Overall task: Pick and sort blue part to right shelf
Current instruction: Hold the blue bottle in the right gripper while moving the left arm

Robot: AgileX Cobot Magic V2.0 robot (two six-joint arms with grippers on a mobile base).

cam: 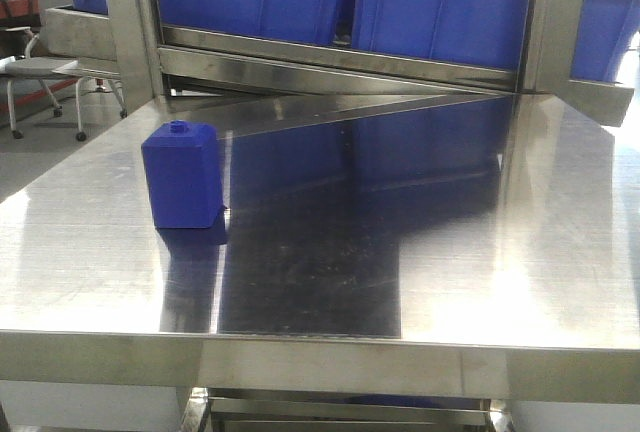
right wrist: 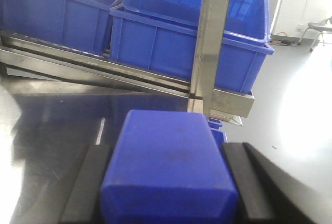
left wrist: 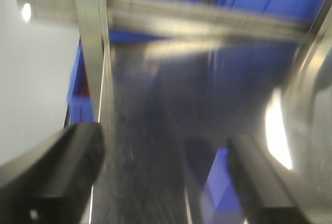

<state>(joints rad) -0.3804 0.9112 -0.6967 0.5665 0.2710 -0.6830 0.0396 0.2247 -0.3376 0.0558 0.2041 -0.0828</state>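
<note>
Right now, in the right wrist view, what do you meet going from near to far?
The blue plastic block clamped in the right pincer → steel tabletop → steel shelf rail → blue bins on the shelf.

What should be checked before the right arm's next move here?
1. Right gripper shut on a blue block: ok.
2. Held block is the tall, narrow part: cannot tell, only its flat end shows.
3. Left gripper open and empty: ok.
4. Way to the blue bin: not ok, a steel post stands in front of it.
5. Other blue block stands upright on the table: ok.
</note>
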